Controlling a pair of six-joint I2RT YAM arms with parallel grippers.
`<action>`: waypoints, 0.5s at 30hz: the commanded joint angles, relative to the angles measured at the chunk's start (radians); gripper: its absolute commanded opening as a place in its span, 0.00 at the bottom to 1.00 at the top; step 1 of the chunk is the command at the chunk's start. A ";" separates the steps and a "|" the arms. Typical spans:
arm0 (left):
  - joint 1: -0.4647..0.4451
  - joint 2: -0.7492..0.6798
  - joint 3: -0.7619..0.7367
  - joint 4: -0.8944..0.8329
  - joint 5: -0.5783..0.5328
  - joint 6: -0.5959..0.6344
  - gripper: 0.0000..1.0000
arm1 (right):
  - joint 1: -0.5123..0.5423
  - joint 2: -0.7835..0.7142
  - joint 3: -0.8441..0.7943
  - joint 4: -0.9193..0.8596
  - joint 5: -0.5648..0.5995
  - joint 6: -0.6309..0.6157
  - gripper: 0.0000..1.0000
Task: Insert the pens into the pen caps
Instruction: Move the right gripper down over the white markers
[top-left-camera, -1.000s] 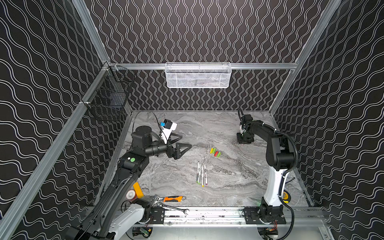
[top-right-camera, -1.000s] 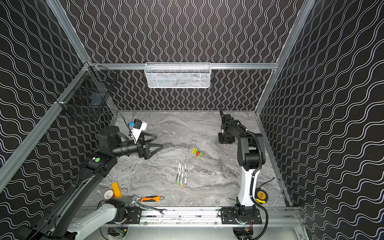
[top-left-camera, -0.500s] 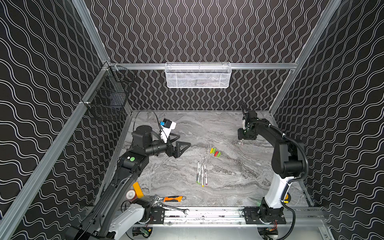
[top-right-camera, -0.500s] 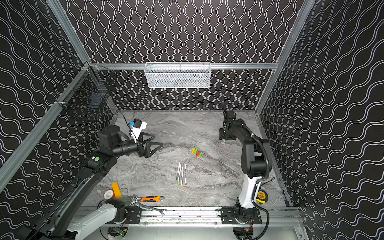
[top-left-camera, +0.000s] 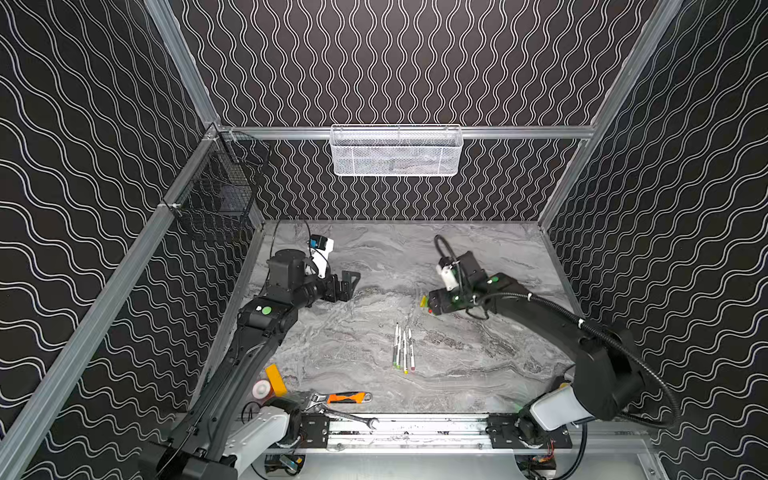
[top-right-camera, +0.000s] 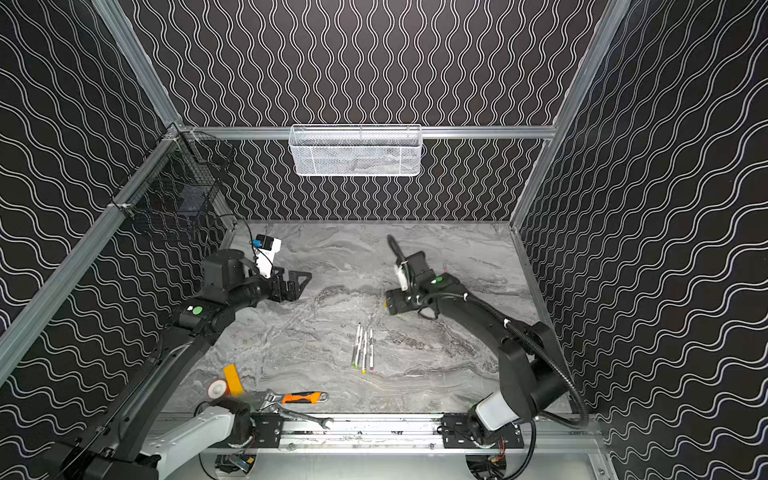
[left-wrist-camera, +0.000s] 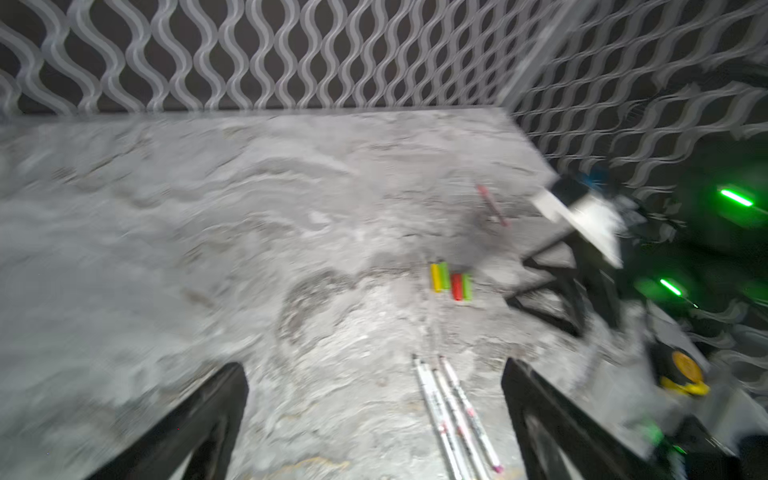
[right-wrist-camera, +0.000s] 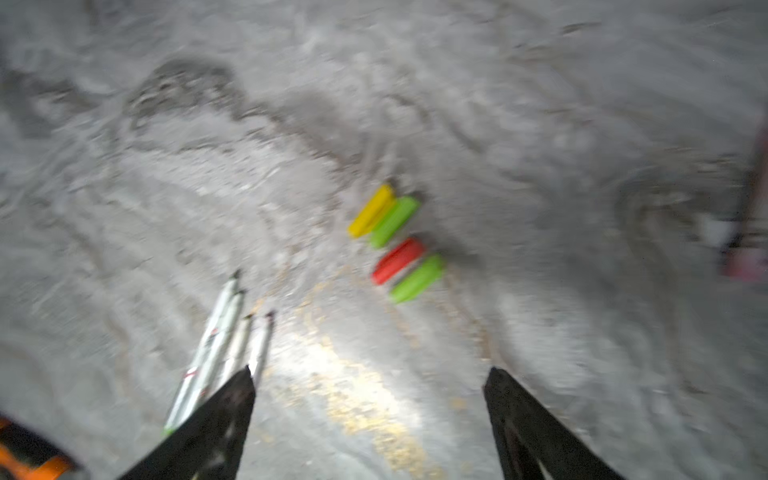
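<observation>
Several slim white pens (top-left-camera: 403, 349) (top-right-camera: 363, 349) lie side by side in the middle of the marble table. They also show in the left wrist view as pens (left-wrist-camera: 453, 411) and in the right wrist view as pens (right-wrist-camera: 224, 336). The pen caps (right-wrist-camera: 395, 237) (left-wrist-camera: 451, 280), yellow, green, red and green, lie in a row just beyond the pens. In both top views my right gripper (top-left-camera: 432, 305) (top-right-camera: 388, 305) hovers over them and hides all but a yellow and red sliver (top-left-camera: 424, 302). Its jaws (right-wrist-camera: 370, 372) stand open and empty. My left gripper (top-left-camera: 351, 282) (left-wrist-camera: 374, 368) hangs open and empty at the left.
An orange-handled wrench (top-left-camera: 347, 398), a steel spanner (top-left-camera: 353, 417) and a tape roll (top-left-camera: 262, 390) lie by the front rail. A thin reddish stick (left-wrist-camera: 492, 205) lies behind the caps. A white mesh basket (top-left-camera: 395, 151) and a black wire basket (top-left-camera: 220, 199) hang on the walls.
My right arm has swung from the back right corner to the middle, over the caps, and its jaws have opened. The left arm has drawn back a little to the left, sunk and turned.
</observation>
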 joint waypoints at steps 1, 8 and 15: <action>0.014 0.011 0.004 -0.015 -0.074 -0.028 0.99 | 0.086 -0.001 -0.031 0.068 0.001 0.122 0.89; 0.026 0.019 0.002 -0.019 -0.069 -0.033 0.99 | 0.248 0.111 -0.009 0.017 0.134 0.228 0.75; 0.029 0.015 -0.001 -0.016 -0.057 -0.031 0.99 | 0.277 0.178 -0.013 0.028 0.151 0.251 0.48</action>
